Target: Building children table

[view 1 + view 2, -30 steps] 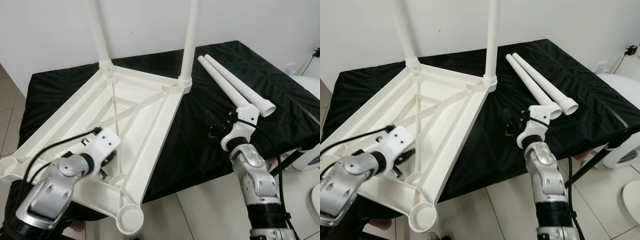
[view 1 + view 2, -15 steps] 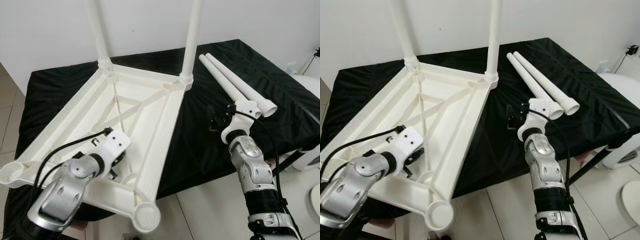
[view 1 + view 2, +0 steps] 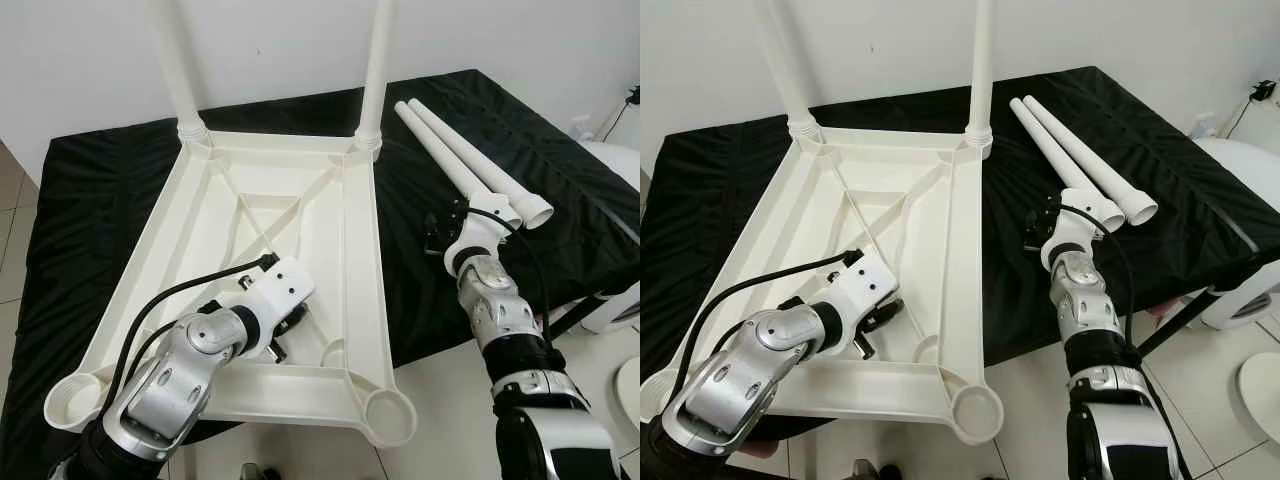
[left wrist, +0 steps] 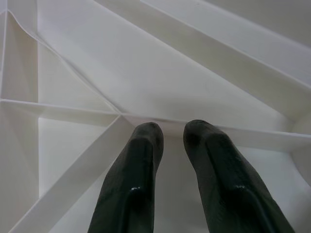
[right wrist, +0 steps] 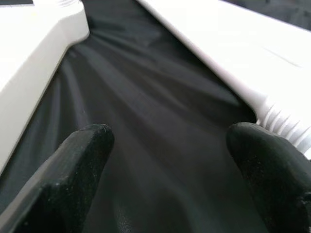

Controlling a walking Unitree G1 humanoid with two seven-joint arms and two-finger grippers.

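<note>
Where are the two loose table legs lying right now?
The loose legs lie side by side on the black cloth, on the robot's right, beside the upturned tabletop, with the right gripper near their wide ends.

black-draped bench (image 3: pixel 100 200), upturned tabletop (image 3: pixel 300 200), two loose legs (image 3: pixel 470 165)

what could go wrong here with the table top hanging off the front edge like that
The upside-down table top juts past the front edge of the black-covered table, so a push from the left hand, which sits on its ribs, could tip or slide it off. The two fitted legs stand tall and add leverage. The right hand is open beside the loose legs, which could roll if nudged.
</note>
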